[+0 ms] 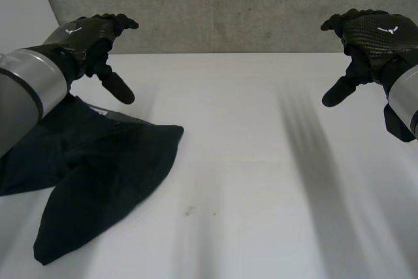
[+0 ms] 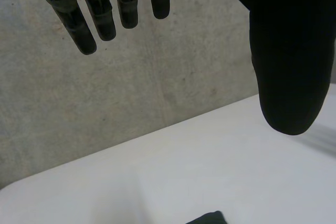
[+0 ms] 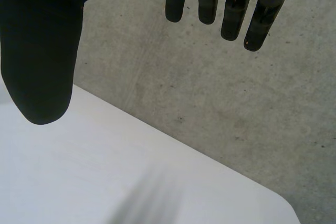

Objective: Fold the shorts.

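A grey concrete wall [image 1: 228, 4] stands behind a broad white surface [image 1: 261, 161], and most of that surface lies bare in front of me. The dark shorts [image 1: 98, 168] lie rumpled and unfolded on the robot's left side of the surface. One part of them stretches toward the near edge and another spreads toward the middle. The left arm [image 1: 26, 89] passes above their far part, and neither hand touches them. The right arm [image 1: 405, 106] comes in from the opposite side, well apart from the cloth. The left hand [image 1: 95, 37] hangs in the air above the far side of the surface, just beyond the shorts. Its fingers [image 2: 100, 14] are straight and spread wide from the thumb [image 2: 289, 51], and it holds nothing. The right hand [image 1: 369, 37] hovers at about the same height across from it. It is also wide and empty, with its fingers [image 3: 231, 9] extended and its thumb [image 3: 42, 51] set well away from them.
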Tool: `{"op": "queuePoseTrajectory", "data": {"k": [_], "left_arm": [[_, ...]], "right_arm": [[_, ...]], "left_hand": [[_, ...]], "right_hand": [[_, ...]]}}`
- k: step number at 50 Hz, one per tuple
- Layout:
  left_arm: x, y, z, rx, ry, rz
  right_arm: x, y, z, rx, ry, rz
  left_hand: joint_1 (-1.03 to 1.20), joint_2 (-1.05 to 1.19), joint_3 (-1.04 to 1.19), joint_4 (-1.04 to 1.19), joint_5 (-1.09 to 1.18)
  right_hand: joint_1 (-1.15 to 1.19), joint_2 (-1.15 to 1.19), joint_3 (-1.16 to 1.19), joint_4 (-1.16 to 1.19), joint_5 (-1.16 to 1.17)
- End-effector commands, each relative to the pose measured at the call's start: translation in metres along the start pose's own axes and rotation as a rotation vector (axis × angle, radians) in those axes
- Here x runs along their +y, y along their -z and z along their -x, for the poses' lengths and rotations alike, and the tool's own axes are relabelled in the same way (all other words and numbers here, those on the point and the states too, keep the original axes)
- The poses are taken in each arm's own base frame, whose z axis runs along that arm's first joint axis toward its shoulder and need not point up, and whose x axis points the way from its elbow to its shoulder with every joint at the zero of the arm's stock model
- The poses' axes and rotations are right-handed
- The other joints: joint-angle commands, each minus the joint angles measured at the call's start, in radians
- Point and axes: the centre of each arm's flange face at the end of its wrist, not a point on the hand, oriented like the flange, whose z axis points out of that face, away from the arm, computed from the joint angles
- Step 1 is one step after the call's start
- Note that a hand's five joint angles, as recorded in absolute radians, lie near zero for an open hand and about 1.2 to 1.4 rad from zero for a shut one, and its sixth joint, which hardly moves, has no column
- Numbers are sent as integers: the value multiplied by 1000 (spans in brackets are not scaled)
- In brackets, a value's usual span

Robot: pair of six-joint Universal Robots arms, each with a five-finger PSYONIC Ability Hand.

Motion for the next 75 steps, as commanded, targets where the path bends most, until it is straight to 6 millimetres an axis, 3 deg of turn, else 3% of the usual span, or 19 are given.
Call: {"op": "queuePoseTrajectory", "data": {"k": [1,7,15,25,27,34,37,41,45,46,50,53,57,58,59,60,64,69,75], "left_arm": [[19,-30,14,-31,-160,55],[64,-46,37,-104,-402,226],[109,-58,81,-258,-463,414],[151,-74,90,-250,-453,504],[157,-78,89,-246,-452,502],[149,-94,82,-254,-468,373],[148,-99,72,-233,-473,343],[141,-102,33,-147,-464,274],[121,-98,-13,20,-373,165],[109,-93,-32,113,-332,116],[85,-72,-71,349,-278,30],[84,-61,-87,473,-274,19],[91,-59,-90,520,-269,52],[111,-68,-76,482,-305,125],[115,-71,-67,447,-312,151],[116,-72,-63,430,-313,160],[118,-70,-48,326,-303,210],[100,-30,-36,208,-255,261],[98,15,-27,141,-210,292]], "right_arm": [[2,0,1,-1,5,6],[6,-1,2,-5,13,12],[9,-2,4,-10,16,17],[11,-2,4,-11,18,22],[12,-2,4,-11,18,20],[12,-3,4,-9,33,11],[12,-3,4,-8,51,10],[11,-4,3,-4,69,4],[8,-5,-1,12,79,-7],[8,-5,-1,12,80,-7],[4,-4,-2,16,79,-21],[2,-4,-3,17,80,-27],[2,-4,-3,17,78,-27],[5,-5,-1,7,79,-21],[7,-5,0,2,82,-11],[8,-5,0,1,84,-8],[29,-6,10,-69,147,55],[75,-5,24,-223,281,168],[98,-8,35,-337,303,204]], "left_hand": [[14,-29,-39,-31,-48],[33,-11,-21,-13,-30],[117,74,64,72,55],[138,95,85,93,76],[352,308,298,306,289],[1234,1191,1181,1189,1172],[1236,1192,1183,1190,1174],[1236,1192,1183,1190,1174],[1236,1192,1183,1190,1174],[1236,1192,1183,1190,1174],[1236,1192,1183,1190,1174],[1236,1192,1183,1190,1174],[1236,1192,1183,1190,1174],[406,363,353,361,344],[22,-22,-31,-24,-40],[102,59,49,57,40],[15,-28,-38,-30,-47],[14,-29,-39,-31,-48],[15,-29,-38,-31,-47]], "right_hand": [[-4,-36,-38,-61,-59],[-4,-36,-38,-61,-59],[-4,-36,-38,-61,-59],[-4,-36,-38,-61,-59],[-4,-36,-38,-61,-59],[-4,-36,-38,-61,-59],[-4,-36,-38,-61,-59],[-4,-36,-38,-61,-59],[-4,-36,-38,-61,-59],[-4,-36,-38,-61,-59],[-4,-36,-38,-61,-59],[-4,-36,-38,-61,-59],[-4,-36,-38,-61,-59],[-4,-36,-38,-61,-59],[-4,-36,-38,-61,-59],[-4,-36,-38,-61,-59],[-4,-36,-38,-61,-59],[-4,-36,-38,-61,-59],[-4,-36,-38,-61,-59]]}}
